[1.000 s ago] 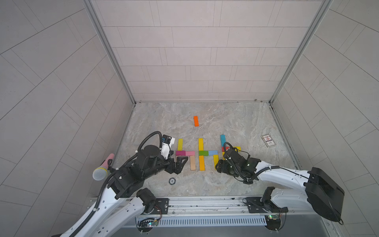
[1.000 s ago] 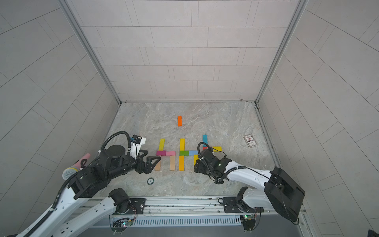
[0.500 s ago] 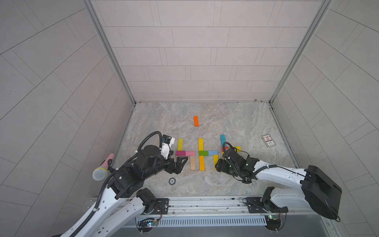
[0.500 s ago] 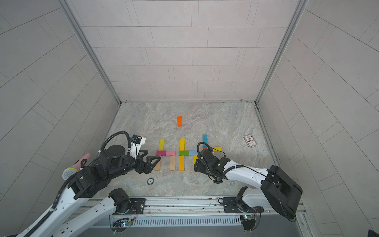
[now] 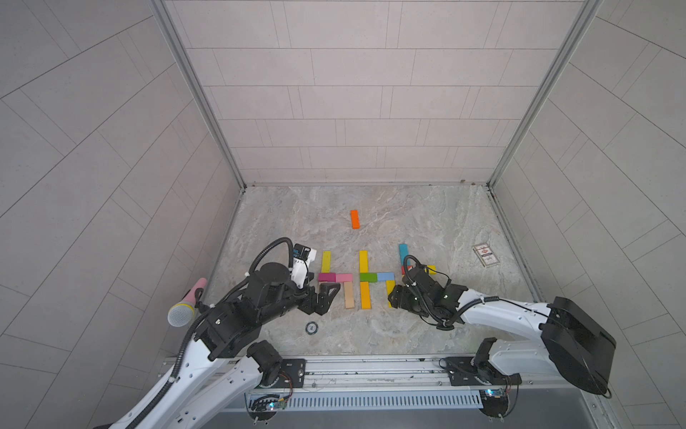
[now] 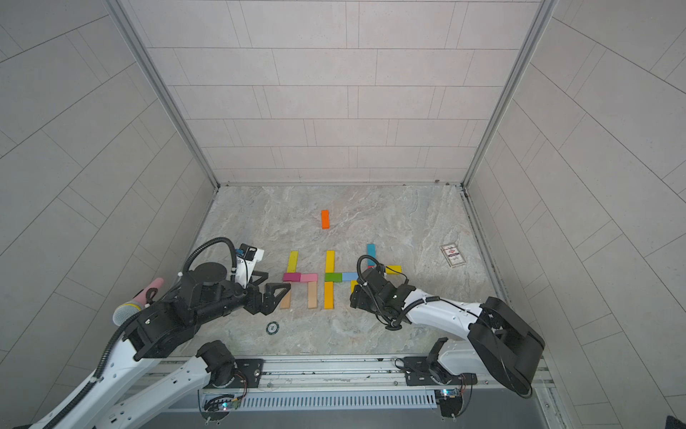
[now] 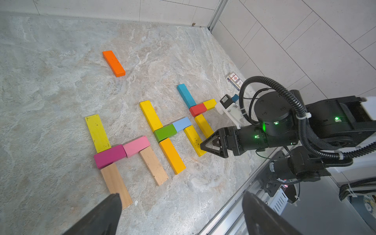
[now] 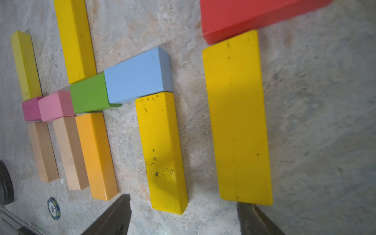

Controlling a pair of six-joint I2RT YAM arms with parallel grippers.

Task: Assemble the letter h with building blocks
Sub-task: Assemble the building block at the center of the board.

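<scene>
Building blocks (image 5: 367,276) — flat painted wooden bars, long and half-length: yellow, orange, green, light blue, pink, magenta, red, teal, plain wood. They lie flat near the front of the marbled tabletop (image 5: 427,223), butted together in three groups side by side. One orange block (image 5: 355,219) lies apart toward the back. Left gripper (image 7: 181,194) — fingers spread wide, empty, beside the plain-wood bars (image 7: 116,183). Right gripper (image 8: 184,200): fingers wide, empty, at the end of a yellow bar (image 8: 162,152).
</scene>
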